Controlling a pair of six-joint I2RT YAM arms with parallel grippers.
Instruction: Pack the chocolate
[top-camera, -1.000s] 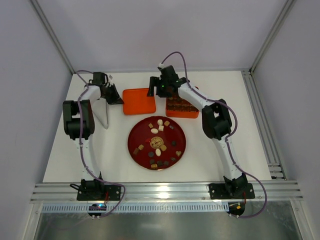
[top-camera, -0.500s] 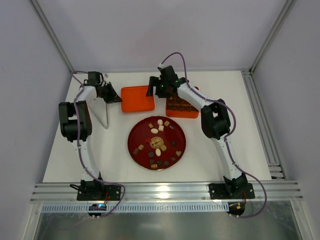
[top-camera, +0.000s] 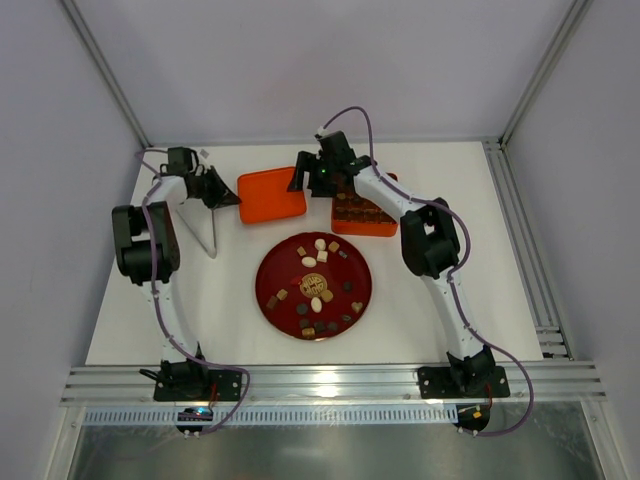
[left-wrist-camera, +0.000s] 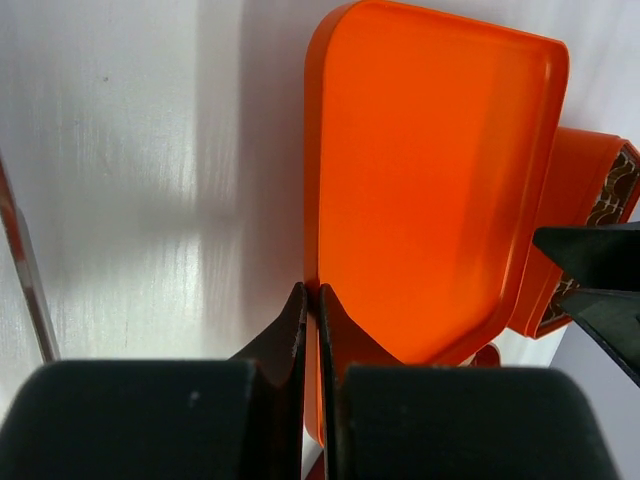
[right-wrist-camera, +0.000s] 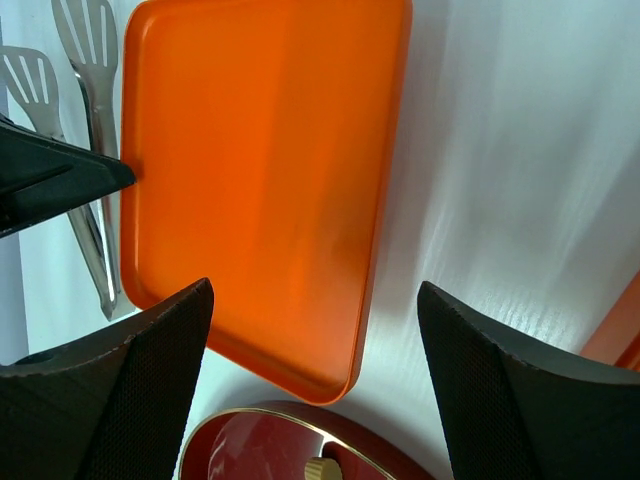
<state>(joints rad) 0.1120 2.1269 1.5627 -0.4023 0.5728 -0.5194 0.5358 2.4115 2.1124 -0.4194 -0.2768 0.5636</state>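
left gripper (left-wrist-camera: 312, 300) jaws pinching the orange lid (left-wrist-camera: 420, 180) rim had dragged it slightly farther from the red plate (top-camera: 268, 290). right gripper (right-wrist-camera: 312, 290) jaws spread above the lid. chocolate (top-camera: 318, 285) mostly sat on the plate, unpacked.

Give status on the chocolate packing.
Done: orange lid lies off, beside the box. In hand: left end effector pinches the lid's edge; right end effector open above it. Left: chocolates sit on the red plate.
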